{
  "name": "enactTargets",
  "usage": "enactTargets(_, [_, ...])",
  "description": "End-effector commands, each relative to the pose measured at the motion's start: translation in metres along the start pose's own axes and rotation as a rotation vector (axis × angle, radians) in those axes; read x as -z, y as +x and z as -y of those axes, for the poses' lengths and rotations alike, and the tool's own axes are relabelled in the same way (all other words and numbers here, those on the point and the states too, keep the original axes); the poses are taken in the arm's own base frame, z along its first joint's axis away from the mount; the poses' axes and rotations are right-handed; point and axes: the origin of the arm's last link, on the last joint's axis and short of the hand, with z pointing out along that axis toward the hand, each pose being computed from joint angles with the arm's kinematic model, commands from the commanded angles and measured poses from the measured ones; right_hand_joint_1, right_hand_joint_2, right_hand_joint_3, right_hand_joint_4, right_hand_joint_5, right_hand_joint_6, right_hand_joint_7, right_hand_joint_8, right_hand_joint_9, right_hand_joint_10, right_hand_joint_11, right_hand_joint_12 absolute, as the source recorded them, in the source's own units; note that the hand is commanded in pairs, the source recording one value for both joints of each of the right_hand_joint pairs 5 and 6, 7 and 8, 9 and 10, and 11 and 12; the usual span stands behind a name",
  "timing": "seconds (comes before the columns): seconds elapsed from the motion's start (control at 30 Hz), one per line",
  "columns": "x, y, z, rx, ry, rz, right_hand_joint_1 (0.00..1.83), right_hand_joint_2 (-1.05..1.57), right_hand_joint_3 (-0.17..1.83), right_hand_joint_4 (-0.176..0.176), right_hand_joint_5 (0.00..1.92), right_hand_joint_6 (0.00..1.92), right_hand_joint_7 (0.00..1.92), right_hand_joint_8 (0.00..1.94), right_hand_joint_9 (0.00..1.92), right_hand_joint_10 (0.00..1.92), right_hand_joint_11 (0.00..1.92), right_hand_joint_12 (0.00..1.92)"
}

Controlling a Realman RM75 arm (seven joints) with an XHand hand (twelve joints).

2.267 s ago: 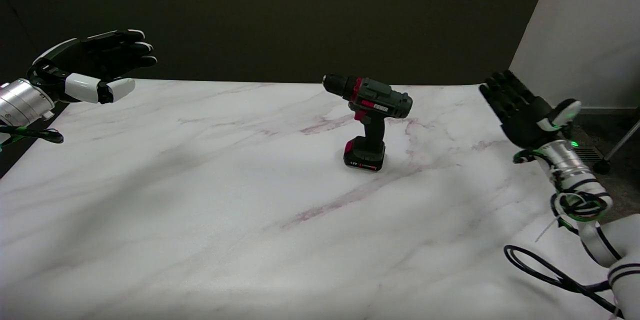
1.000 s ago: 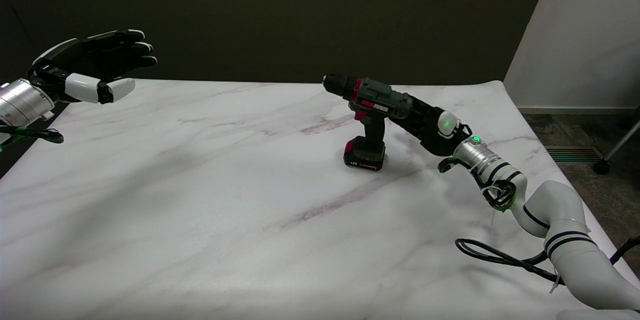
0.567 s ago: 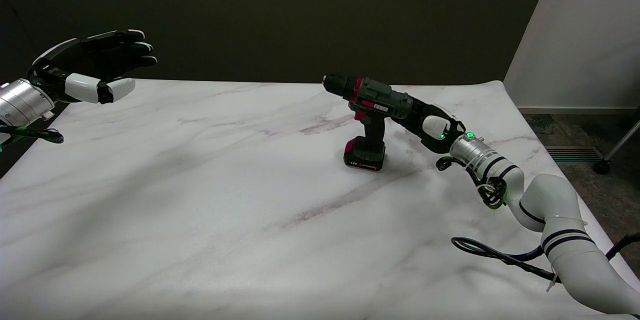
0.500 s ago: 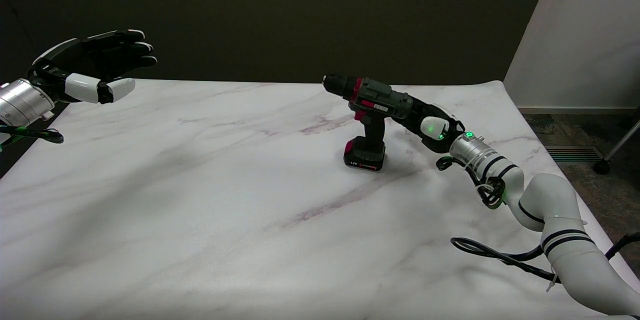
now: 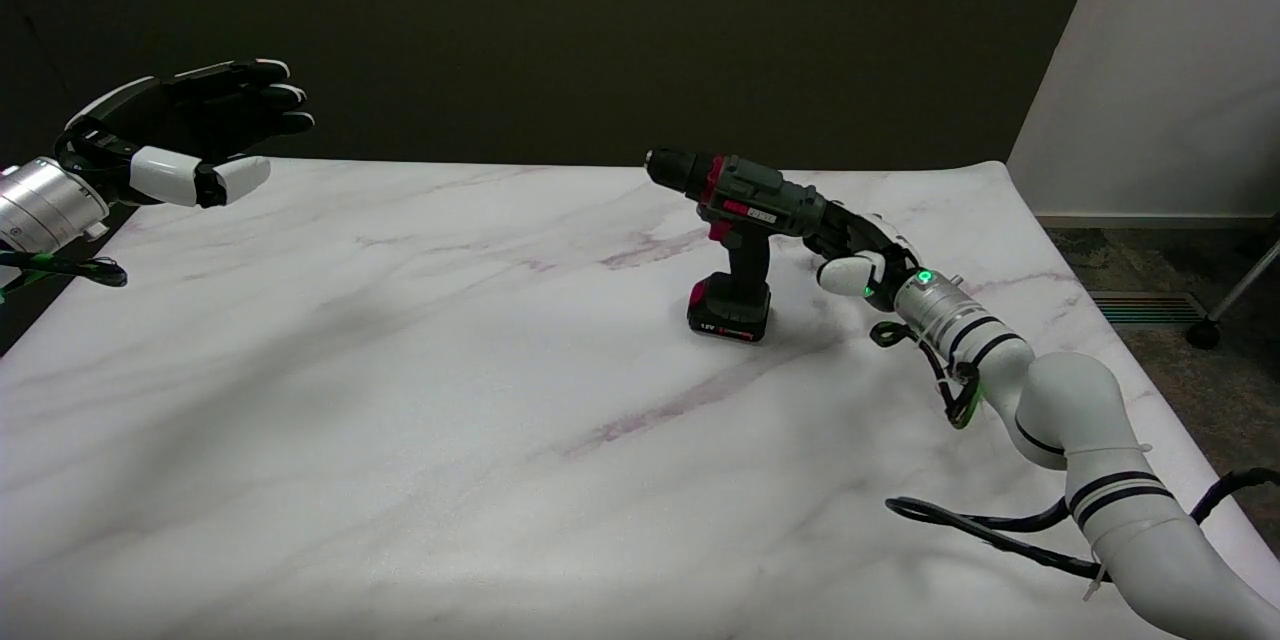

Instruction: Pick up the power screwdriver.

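Observation:
The power screwdriver (image 5: 755,200) is dark grey-green with red trim. It stands upright on its black and red battery base in the middle right of the marble table (image 5: 400,370), with its black chuck pointing left. My right hand (image 5: 855,250) reaches in from the right and sits directly behind the tool's rear end, low, at the height of the handle. Its dark fingers stretch toward the body and are partly hidden behind it. The white thumb hangs below, to the right of the handle, apart from it. Nothing is gripped.
The idle left hand (image 5: 190,130) hangs in the air at the upper left. A black cable (image 5: 1000,520) loops on the table beside my right arm. The table's right edge drops to carpeted floor, and a pale wall panel (image 5: 1150,70) stands at the back right.
My right hand swept in from the table's right edge and has crept left up to the screwdriver's rear, with its thumb now lower. The screwdriver has not moved.

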Motion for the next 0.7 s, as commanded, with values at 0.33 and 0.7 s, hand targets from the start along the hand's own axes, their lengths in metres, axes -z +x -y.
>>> enactTargets(0.33, [-0.003,-0.037,0.014,0.151,0.027,-0.051,1.02,-0.65,0.48,-0.110,0.09,0.09,0.31,0.31,0.26,0.26,0.26,0.26])
enactTargets(0.7, [-0.006,-0.053,0.014,0.090,0.032,-0.013,1.02,-0.63,0.49,-0.111,0.09,0.09,0.32,0.32,0.28,0.28,0.28,0.28])
